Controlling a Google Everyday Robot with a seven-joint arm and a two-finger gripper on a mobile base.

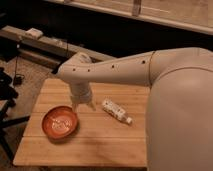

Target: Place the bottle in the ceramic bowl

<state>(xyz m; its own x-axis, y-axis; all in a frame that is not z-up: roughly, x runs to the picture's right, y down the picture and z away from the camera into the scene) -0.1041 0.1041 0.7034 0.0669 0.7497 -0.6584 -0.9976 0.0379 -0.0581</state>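
Note:
The small white bottle (115,111) with a reddish label lies on its side on the wooden table (90,145), cap pointing right and toward the front. The orange-red ceramic bowl (60,123) sits on the table's left part, with a paler mark inside. My gripper (83,105) hangs below the white wrist, above the table between the bowl and the bottle, close to the bowl's far right rim and left of the bottle. It holds nothing that I can see.
My large white arm (175,100) covers the table's right side. A dark bench with a small white object (34,33) stands behind the table. Black chair or stand parts (6,100) are at the left edge.

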